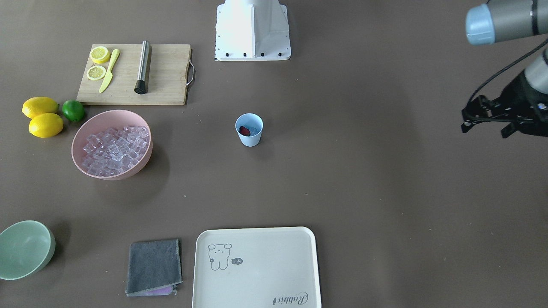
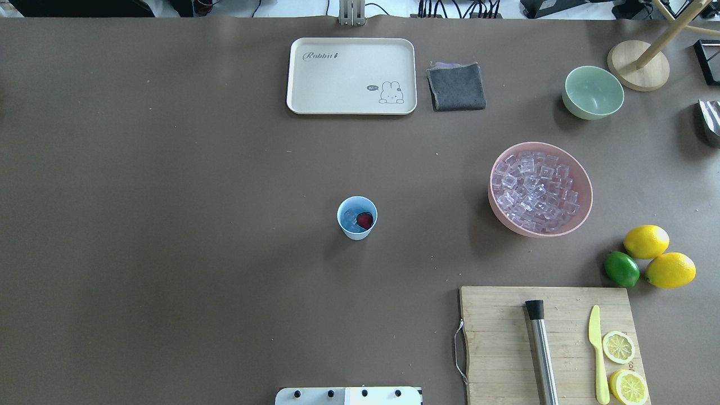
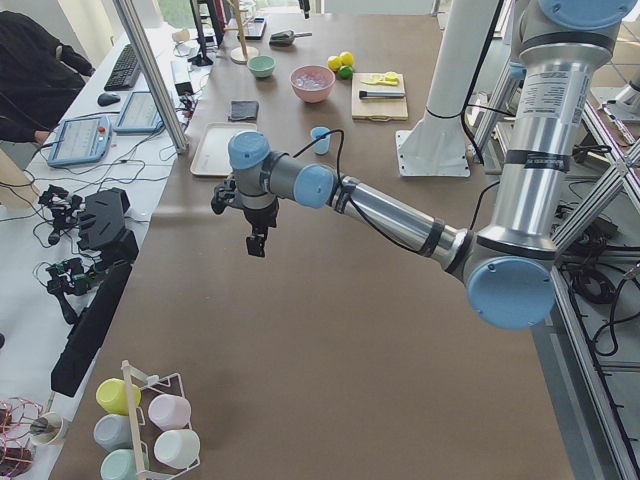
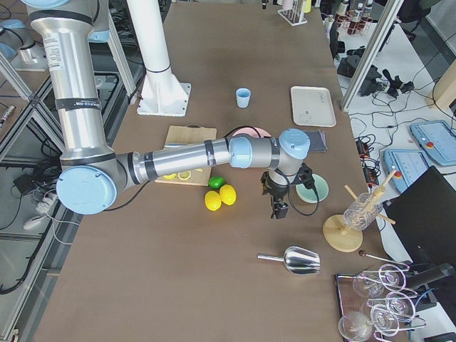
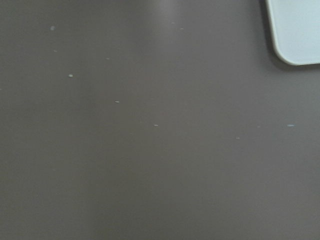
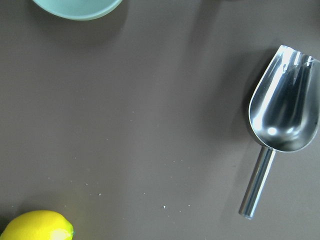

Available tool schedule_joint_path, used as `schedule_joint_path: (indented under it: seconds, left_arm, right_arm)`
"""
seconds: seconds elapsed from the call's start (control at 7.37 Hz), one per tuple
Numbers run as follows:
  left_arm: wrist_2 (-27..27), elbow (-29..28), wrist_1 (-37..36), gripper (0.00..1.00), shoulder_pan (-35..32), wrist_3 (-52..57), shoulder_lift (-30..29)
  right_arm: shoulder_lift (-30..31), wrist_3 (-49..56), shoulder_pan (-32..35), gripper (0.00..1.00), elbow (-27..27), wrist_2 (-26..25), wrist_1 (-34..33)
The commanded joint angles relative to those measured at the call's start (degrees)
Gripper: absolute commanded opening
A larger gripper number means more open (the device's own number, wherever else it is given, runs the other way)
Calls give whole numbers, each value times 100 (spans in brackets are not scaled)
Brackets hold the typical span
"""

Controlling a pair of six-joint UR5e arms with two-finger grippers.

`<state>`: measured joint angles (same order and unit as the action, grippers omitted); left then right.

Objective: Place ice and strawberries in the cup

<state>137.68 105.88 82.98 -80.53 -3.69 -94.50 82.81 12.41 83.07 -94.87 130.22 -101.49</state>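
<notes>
Inside the cup (image 2: 356, 219): one strawberry (image 2: 365, 220) lies beside a few pieces of ice (image 2: 350, 218); I judge the task nearly finished.
Cup place: upright at the middle of the counter (image 2: 169, 225), nothing touching it.
Step in hand: perhaps more ice. Carry it level and tip slowly over the narrow mouth, because the light cup may topple.
Pink bowl (image 2: 586, 194): on the robot's right of the cup, well apart, full of ice.
Scoop (image 6: 285, 115): far beyond that bowl, near the counter's end.
Left claw (image 3: 257, 243): far from the cup on its other side; spread wide.
Right claw (image 4: 278, 209): far from the cup, near the scoop; spread wide.
Room: wide paths to the cup from both sides.
</notes>
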Motion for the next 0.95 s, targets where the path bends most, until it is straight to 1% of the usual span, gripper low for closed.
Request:
schedule_joint_path:
  seconds: [0.0, 0.14, 0.27, 0.41, 0.68, 0.81]
  left_arm:
    - [347, 29, -97, 98, -735, 1237, 896]
    - [313, -84, -97, 98, -858, 1248, 1072]
    - [321, -381, -97, 97, -1068, 1518, 1074]
    - [330, -550, -97, 98, -1444, 1747, 1056]
    - [356, -752, -106, 98, -1676, 1732, 1030]
    - [374, -936, -89, 98, -1999, 1749, 995]
  right_arm:
    - [260, 382, 314, 100, 109, -22, 85]
    - [314, 707, 507, 100, 196, -14, 103]
    - [497, 771, 570, 100, 136, -5, 112]
    - [543, 781, 614, 100, 110, -5, 112]
    - [561, 781, 702, 100, 39, -23, 112]
    - [552, 703, 702, 100, 30, -23, 112]
